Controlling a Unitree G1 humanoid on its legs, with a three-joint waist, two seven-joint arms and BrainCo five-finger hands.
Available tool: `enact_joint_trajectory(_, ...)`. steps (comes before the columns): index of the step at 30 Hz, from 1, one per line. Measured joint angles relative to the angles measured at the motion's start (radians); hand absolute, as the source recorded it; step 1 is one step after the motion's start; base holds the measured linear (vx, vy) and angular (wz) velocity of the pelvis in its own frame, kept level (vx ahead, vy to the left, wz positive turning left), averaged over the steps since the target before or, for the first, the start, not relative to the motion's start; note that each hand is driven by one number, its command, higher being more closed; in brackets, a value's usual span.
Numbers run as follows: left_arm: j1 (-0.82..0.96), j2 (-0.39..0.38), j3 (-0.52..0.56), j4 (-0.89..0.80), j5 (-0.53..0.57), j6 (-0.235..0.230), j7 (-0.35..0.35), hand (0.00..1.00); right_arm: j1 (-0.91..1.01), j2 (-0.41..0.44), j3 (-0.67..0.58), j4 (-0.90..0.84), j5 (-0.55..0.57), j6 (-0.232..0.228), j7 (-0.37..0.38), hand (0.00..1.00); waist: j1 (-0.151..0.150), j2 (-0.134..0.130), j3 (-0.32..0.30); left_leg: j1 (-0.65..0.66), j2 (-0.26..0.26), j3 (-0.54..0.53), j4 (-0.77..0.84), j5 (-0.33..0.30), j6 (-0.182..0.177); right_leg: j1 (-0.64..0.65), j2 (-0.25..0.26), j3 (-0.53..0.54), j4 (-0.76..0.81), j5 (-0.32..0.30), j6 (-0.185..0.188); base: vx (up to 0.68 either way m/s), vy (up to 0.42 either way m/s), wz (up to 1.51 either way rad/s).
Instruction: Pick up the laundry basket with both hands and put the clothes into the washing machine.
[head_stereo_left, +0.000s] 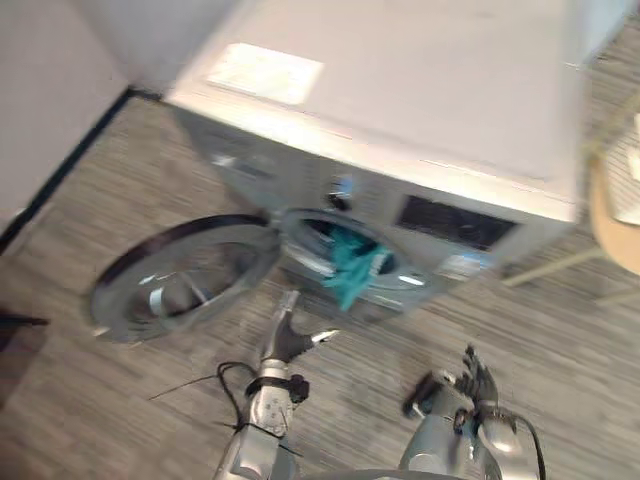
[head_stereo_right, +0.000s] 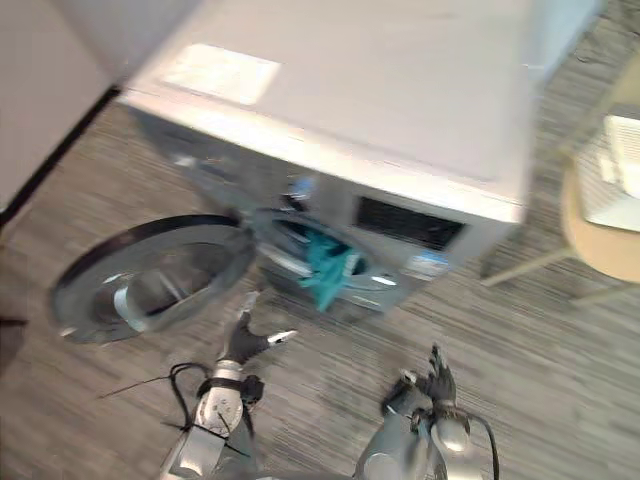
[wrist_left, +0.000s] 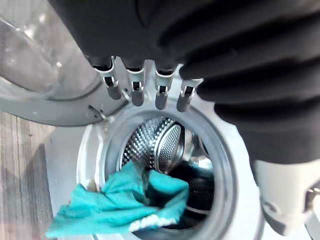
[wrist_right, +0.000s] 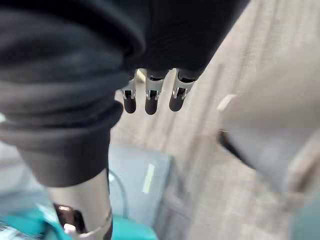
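Teal cloth (head_stereo_left: 350, 268) is hanging over the drum rim of the washing machine (head_stereo_left: 400, 120); left hand (head_stereo_left: 290, 335), fingers straight, should be pushing it deep inside; right hand (head_stereo_left: 478, 385), seemingly relaxed, is hovering empty

Left robot hand (head_stereo_left: 290, 338) fingers straight, empty; right robot hand (head_stereo_left: 478, 384) fingers relaxed.

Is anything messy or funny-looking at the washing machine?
Yes. The teal cloth is only partly inside the silver-grey washing machine. It droops out over the rim of the drum opening, and the round glass door stands swung open. Left like that, the cloth would probably get caught if the door were closed.
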Motion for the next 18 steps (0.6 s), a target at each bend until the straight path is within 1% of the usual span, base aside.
enact_joint_trajectory(1,0.002,0.008,0.006,0.017,-0.005,0.002,-0.004,0.0,-0.003,0.015,-0.006,0.022,-0.028,0.0,-0.002,0.0,0.002,0.009,0.003,-0.003,-0.043,-0.024,0.032,-0.017,0.034,0.028,0.003,0.057,-0.036,0.092,-0.09,-0.02,0.574,0.82)
enact_joint_trajectory(2,0.008,0.036,0.017,0.018,-0.021,0.004,-0.014,0.0,-0.016,0.016,-0.001,0.054,-0.036,0.006,0.011,0.0,0.003,0.026,0.011,0.007,-0.051,-0.047,0.048,-0.022,0.064,0.052,0.034,0.138,0.003,0.065,-0.084,0.01,0.565,0.78)
enact_joint_trajectory(3,0.009,0.045,0.023,0.017,-0.03,0.004,-0.016,0.0,-0.027,0.017,0.001,0.073,-0.037,0.008,0.017,0.0,0.009,0.025,0.01,0.015,-0.052,-0.05,0.047,-0.019,0.074,0.056,0.061,0.16,0.048,0.009,-0.042,0.02,0.451,0.58)
enact_joint_trajectory(4,0.015,0.052,0.034,0.016,-0.044,0.005,-0.019,0.0,-0.057,0.02,0.003,0.105,-0.042,0.015,0.019,0.0,0.024,0.025,0.011,0.033,-0.054,-0.05,0.026,-0.008,0.093,0.049,0.118,0.147,0.154,-0.101,0.019,-0.01,0.254,0.19)
enact_joint_trajectory(5,0.021,0.05,0.032,0.013,-0.056,0.008,-0.021,0.0,-0.089,0.03,0.007,0.132,-0.061,0.02,0.018,0.0,0.037,0.022,0.013,0.056,-0.059,-0.033,-0.012,0.009,0.117,0.033,0.163,0.086,0.238,-0.183,0.033,-0.03,0.204,0.0)
enact_joint_trajectory(6,0.027,0.048,0.033,0.007,-0.066,0.008,-0.022,0.0,-0.111,0.035,0.017,0.14,-0.072,0.026,0.017,0.0,0.04,0.02,0.016,0.066,-0.061,-0.017,-0.03,0.016,0.123,0.023,0.183,0.042,0.271,-0.212,0.027,-0.05,0.1,-0.33)
enact_joint_trajectory(7,0.039,0.044,0.031,-0.024,-0.074,0.01,-0.031,0.0,-0.158,0.045,0.034,0.151,-0.085,0.038,0.018,0.0,0.045,0.019,0.025,0.076,-0.07,0.017,-0.056,0.025,0.131,0.009,0.217,-0.081,0.279,-0.241,-0.005,-0.06,0.029,-0.58)
enact_joint_trajectory(8,0.04,0.041,0.023,-0.063,-0.08,0.011,-0.043,0.0,-0.197,0.042,0.061,0.156,-0.103,0.048,0.018,0.0,0.06,0.003,0.034,0.063,-0.082,0.05,-0.054,0.024,0.134,-0.002,0.26,-0.15,0.237,-0.252,-0.023,-0.06,0.003,-0.49)
enact_joint_trajectory(9,0.036,0.033,0.022,-0.079,-0.081,0.011,-0.046,0.0,-0.209,0.037,0.07,0.151,-0.11,0.052,0.019,0.0,0.058,0.009,0.047,0.055,-0.094,0.051,-0.047,0.018,0.135,0.007,0.268,-0.156,0.202,-0.281,-0.068,-0.06,-0.036,-0.06)
enact_joint_trajectory(10,0.023,0.005,0.025,-0.122,-0.082,0.011,-0.057,0.0,-0.231,0.022,0.073,0.143,-0.117,0.058,0.016,0.0,0.049,0.034,0.089,0.026,-0.11,0.045,-0.018,-0.003,0.143,0.022,0.277,-0.128,0.158,-0.346,-0.09,-0.08,-0.079,0.26)
enact_joint_trajectory(11,0.011,-0.026,0.024,-0.146,-0.082,0.011,-0.063,0.0,-0.246,0.008,0.076,0.143,-0.123,0.066,0.016,0.0,0.051,0.062,0.128,0.014,-0.104,0.046,0.014,-0.011,0.145,0.021,0.276,-0.124,0.17,-0.358,-0.088,-0.09,-0.081,0.2)
enact_joint_trajectory(12,0.01,-0.052,0.026,-0.161,-0.094,0.01,-0.063,0.0,-0.258,-0.007,0.086,0.146,-0.127,0.084,0.013,0.0,0.053,0.073,0.156,0.001,-0.097,0.047,0.044,-0.009,0.141,0.016,0.275,-0.127,0.183,-0.373,-0.092,-0.07,-0.07,0.03)
enact_joint_trajectory(13,0.011,-0.064,0.034,-0.174,-0.112,0.009,-0.064,0.0,-0.29,-0.009,0.113,0.146,-0.136,0.096,0.01,0.0,0.049,0.089,0.174,-0.027,-0.076,0.059,0.116,0.004,0.148,0.01,0.278,-0.128,0.196,-0.393,-0.088,-0.04,-0.041,-0.04)
enact_joint_trajectory(14,0.012,-0.065,0.042,-0.174,-0.114,0.008,-0.065,0.0,-0.31,-0.01,0.121,0.156,-0.139,0.1,0.005,0.0,0.049,0.085,0.181,-0.058,-0.055,0.068,0.168,0.021,0.164,0.003,0.288,-0.126,0.197,-0.399,-0.088,-0.04,-0.063,-0.16)
enact_joint_trajectory(15,0.012,-0.065,0.068,-0.173,-0.133,0.008,-0.064,0.0,-0.36,-0.006,0.14,0.183,-0.145,0.111,-0.008,0.0,0.061,0.069,0.192,-0.129,-0.009,0.092,0.262,0.061,0.179,-0.015,0.307,-0.116,0.194,-0.404,-0.093,-0.07,-0.065,-0.3)
enact_joint_trajectory(16,0.011,-0.065,0.083,-0.173,-0.156,0.009,-0.06,0.0,-0.409,0.006,0.15,0.198,-0.145,0.12,-0.021,0.0,0.067,0.053,0.202,-0.182,0.025,0.095,0.296,0.062,0.182,-0.035,0.314,-0.114,0.187,-0.4,-0.085,-0.06,-0.05,-0.29)
enact_joint_trajectory(17,0.009,-0.065,0.088,-0.173,-0.163,0.01,-0.059,0.0,-0.435,0.004,0.149,0.205,-0.144,0.121,-0.029,0.0,0.067,0.044,0.208,-0.197,0.037,0.096,0.279,0.059,0.188,-0.046,0.314,-0.114,0.18,-0.395,-0.077,-0.03,-0.008,-0.14)
enact_joint_trajectory(18,0.008,-0.066,0.093,-0.174,-0.178,0.01,-0.06,0.0,-0.479,-0.009,0.146,0.22,-0.142,0.124,-0.045,0.0,0.067,0.037,0.213,-0.215,0.061,0.102,0.188,0.061,0.187,-0.074,0.315,-0.112,0.154,-0.371,-0.07,0.0,0.04,-0.08)
